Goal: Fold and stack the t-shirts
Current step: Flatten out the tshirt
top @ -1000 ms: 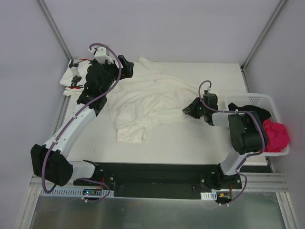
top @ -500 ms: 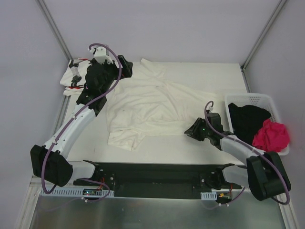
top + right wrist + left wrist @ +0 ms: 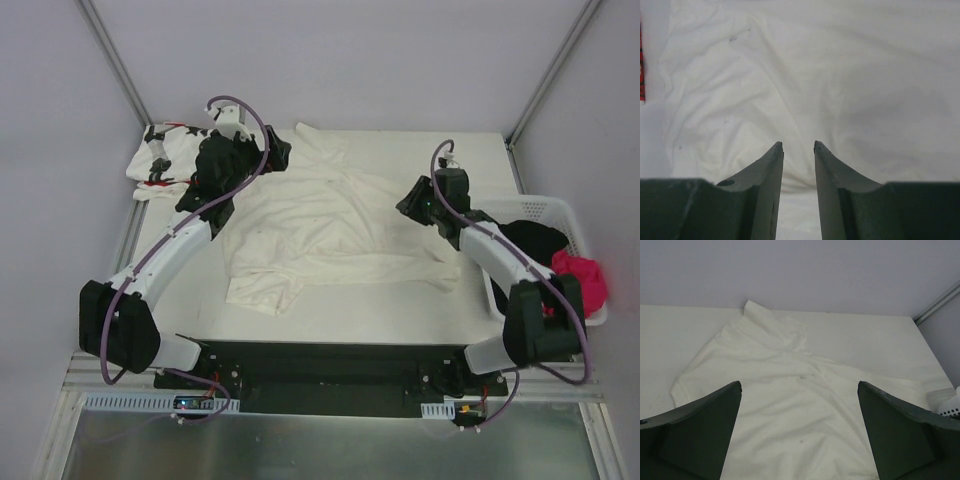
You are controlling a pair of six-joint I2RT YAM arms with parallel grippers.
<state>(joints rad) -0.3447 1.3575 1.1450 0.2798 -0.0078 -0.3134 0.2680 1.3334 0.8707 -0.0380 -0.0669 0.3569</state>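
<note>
A large cream-white t-shirt (image 3: 330, 225) lies spread and wrinkled across the middle of the table. Folded at the back left corner is a white t-shirt with black stars and red marks (image 3: 160, 160). My left gripper (image 3: 278, 152) hovers over the cream shirt's back left part, jaws wide open and empty; its wrist view looks down on the shirt (image 3: 790, 360) between the fingers (image 3: 799, 385). My right gripper (image 3: 408, 203) is over the shirt's right side. It is open by a narrow gap (image 3: 798, 144), with nothing between the fingers and the shirt's edge (image 3: 805, 75) just below them.
A white perforated basket (image 3: 545, 207) stands at the table's right edge, holding black cloth (image 3: 525, 245) and pink-red cloth (image 3: 582, 275). Grey walls close in the back and sides. The right arm reaches along the basket's left side.
My right gripper pulled the cream shirt's right hem toward the front, rose off it and swung back to the shirt's right side. Its jaws opened slightly. The left gripper shifted a little right.
</note>
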